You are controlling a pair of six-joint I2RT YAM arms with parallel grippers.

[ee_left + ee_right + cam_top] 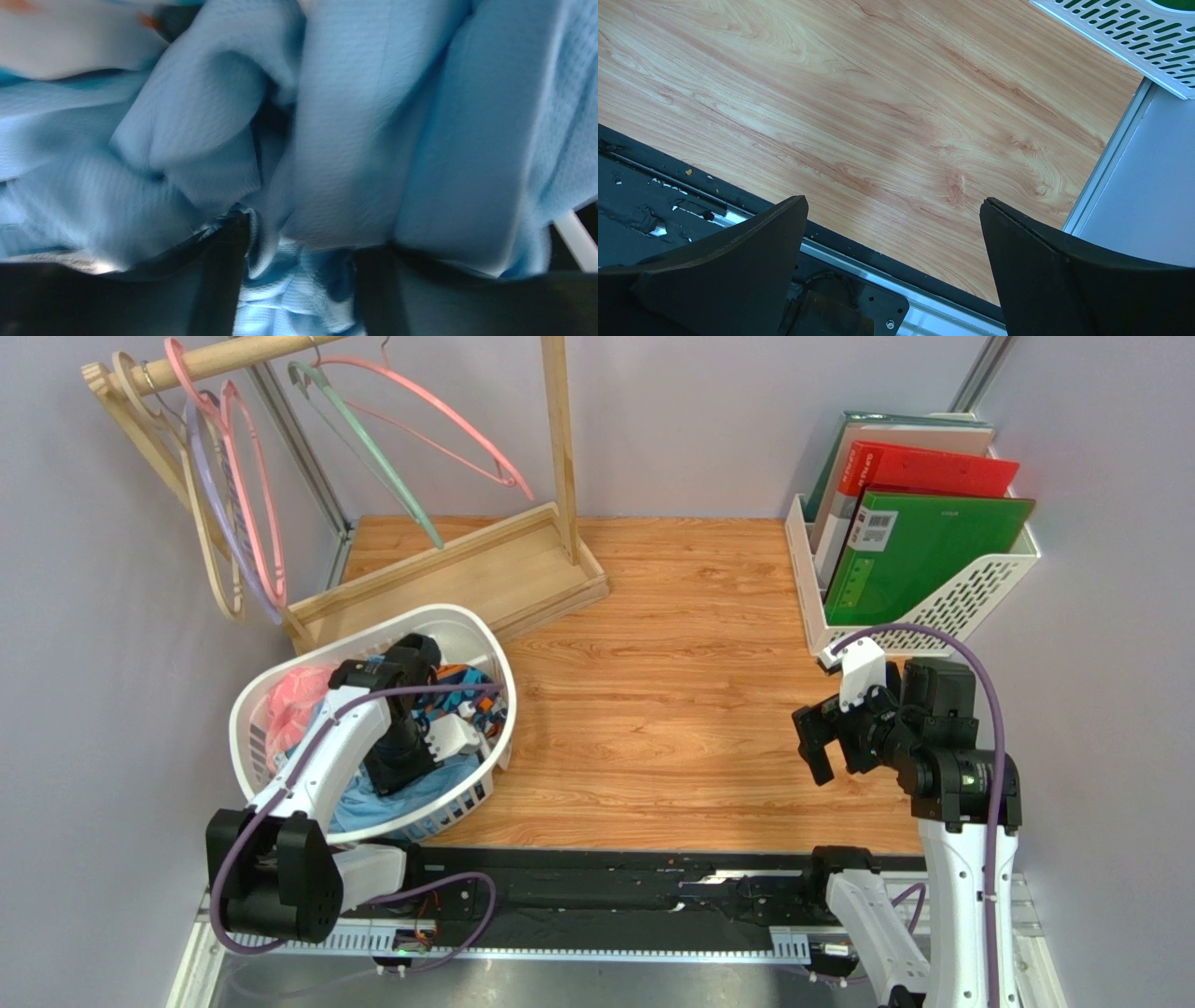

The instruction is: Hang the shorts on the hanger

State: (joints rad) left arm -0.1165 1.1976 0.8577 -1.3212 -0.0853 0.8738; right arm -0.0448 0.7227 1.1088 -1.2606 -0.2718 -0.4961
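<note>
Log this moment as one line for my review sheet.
left gripper: inside basket, shorts fabric between jaws, grip unclear | right gripper: open, above table | stage: shorts not yet lifted

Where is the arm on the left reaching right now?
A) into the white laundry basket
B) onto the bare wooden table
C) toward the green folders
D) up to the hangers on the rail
A: the left end effector is down inside the white basket, and the light blue shorts fill its wrist view.
</note>
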